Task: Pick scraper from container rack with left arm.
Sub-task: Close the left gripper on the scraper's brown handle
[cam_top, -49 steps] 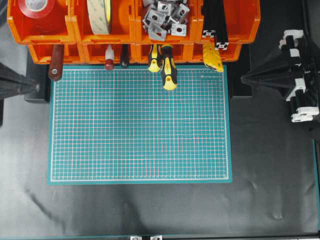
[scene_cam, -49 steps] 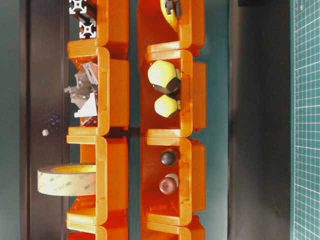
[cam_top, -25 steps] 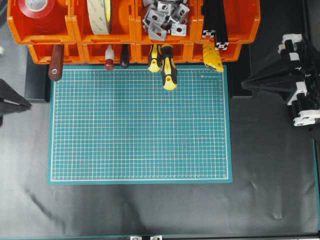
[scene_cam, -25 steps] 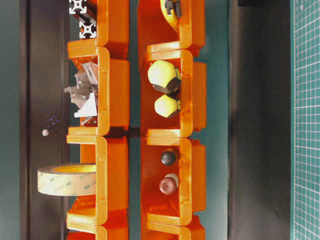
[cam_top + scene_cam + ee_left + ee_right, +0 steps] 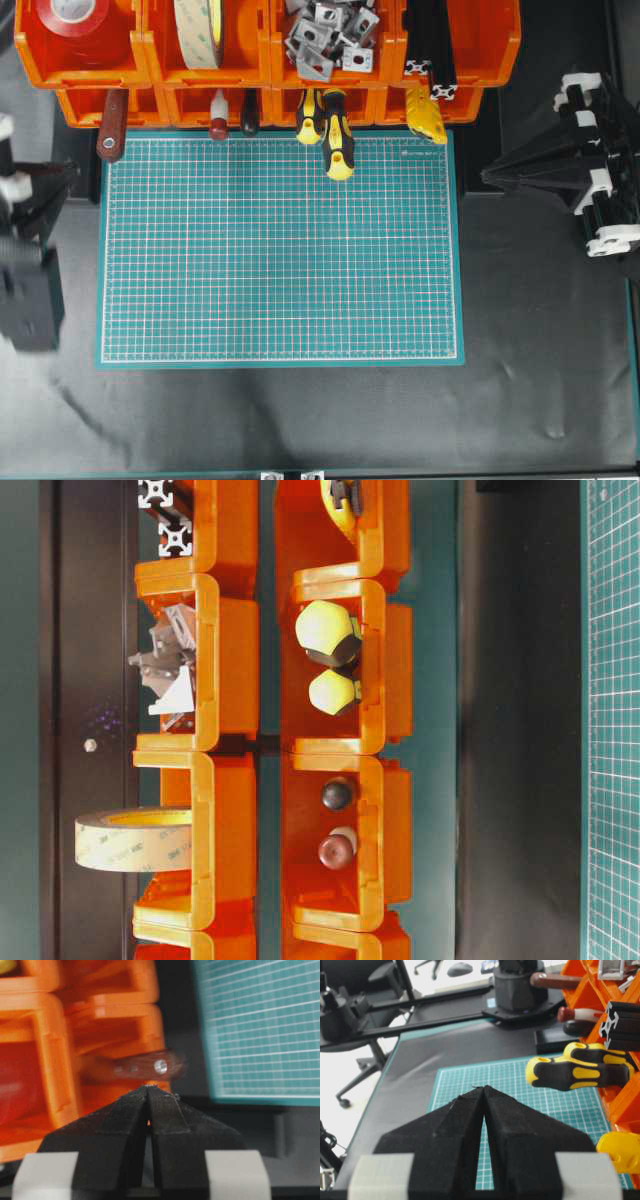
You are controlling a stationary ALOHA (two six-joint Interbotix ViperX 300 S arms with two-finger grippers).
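Left gripper (image 5: 148, 1088) has its fingers pressed together, tips meeting, nothing between them. Scraper (image 5: 145, 1065) sits just ahead of the tips — blurred in the left wrist view, handle end with its hole poking out of the container rack (image 5: 55, 1060). Overhead, the scraper (image 5: 111, 124) hangs out of the lower-row bin nearest that arm, handle end over the corner of the green cutting mat (image 5: 280, 250). Right gripper (image 5: 484, 1089) also pressed together — holds nothing, yellow-and-black screwdrivers (image 5: 570, 1072) ahead to its right.

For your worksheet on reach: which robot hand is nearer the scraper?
Left. The left hand sits just below-left of the scraper; the right hand is far across the mat.
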